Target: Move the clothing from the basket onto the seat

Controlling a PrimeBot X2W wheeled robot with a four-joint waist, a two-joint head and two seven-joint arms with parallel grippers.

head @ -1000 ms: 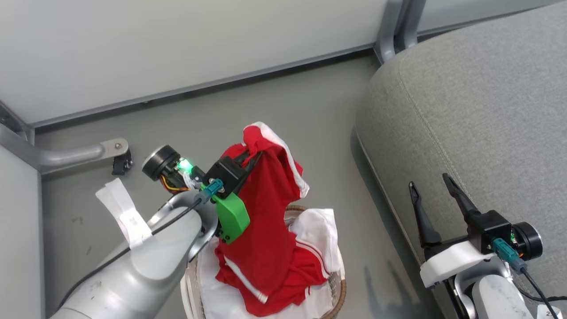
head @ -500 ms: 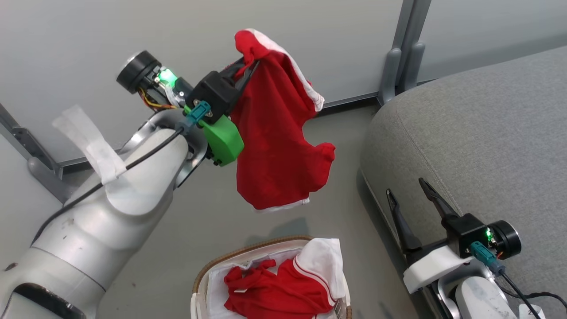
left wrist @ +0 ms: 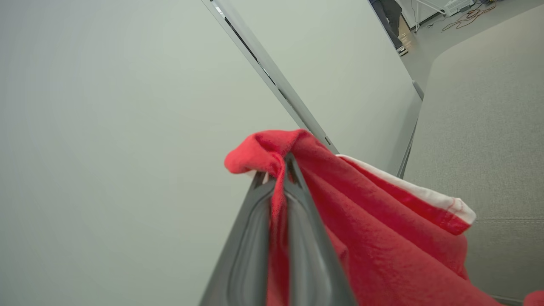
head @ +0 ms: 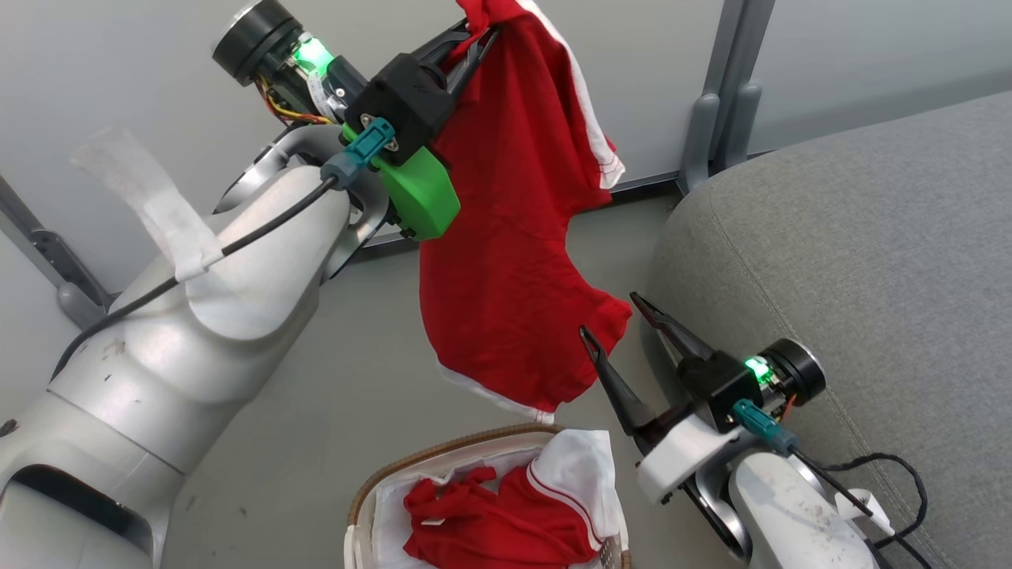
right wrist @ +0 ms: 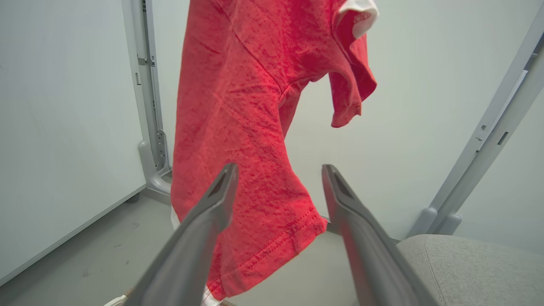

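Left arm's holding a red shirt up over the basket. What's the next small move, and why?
Probably ease the right gripper forward so the lower hem of the red shirt sits between its open fingers. The left gripper is shut on the shirt's top, the shirt hangs clear of the basket, and a second hold should help lay it on the sofa.

Nothing here is legible: no words, numbers, brands or signs can be read on the red shirt (head: 514,261), the basket (head: 357,529) or the sofa (head: 870,261).
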